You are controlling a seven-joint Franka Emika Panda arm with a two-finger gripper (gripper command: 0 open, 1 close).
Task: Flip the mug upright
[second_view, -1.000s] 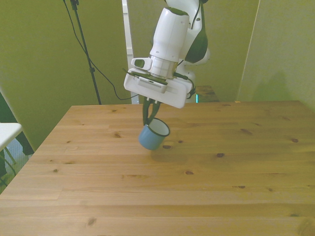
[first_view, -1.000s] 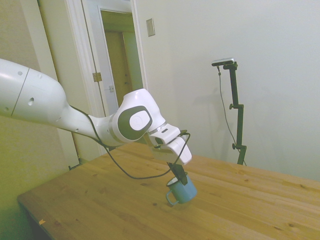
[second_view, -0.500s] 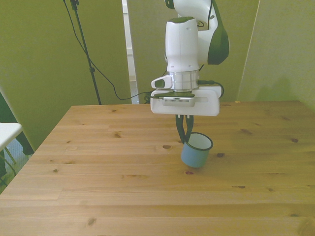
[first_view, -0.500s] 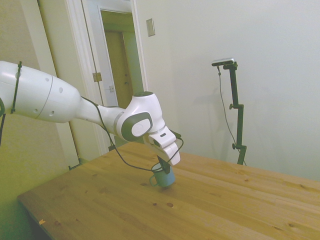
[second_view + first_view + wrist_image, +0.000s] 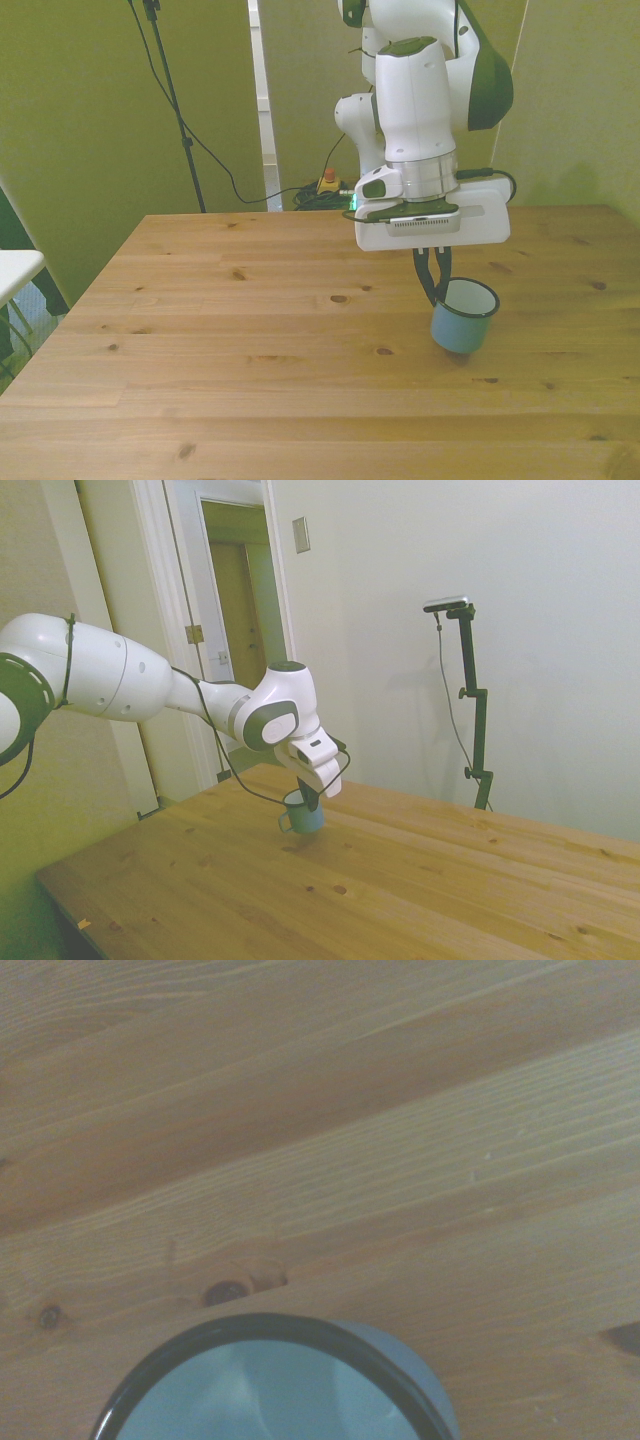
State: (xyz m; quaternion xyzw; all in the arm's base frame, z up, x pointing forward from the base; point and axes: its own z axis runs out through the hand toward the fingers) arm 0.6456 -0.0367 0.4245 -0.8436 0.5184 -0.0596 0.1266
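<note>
Mug (image 5: pixel 463 317) hangs mouth-up from the gripper (image 5: pixel 436 285), fingers pinched on its rim; base at or just above the table (image 5: pixel 250 340), toward the front view's right edge. We judge the risks: a slight lean means opening too high lets it rock or tip; pressing down could skid it.

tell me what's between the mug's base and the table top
Little to nothing: in the front view the mug, gripped at its rim by the end effector, has its base at the table; contact is unclear.
</note>
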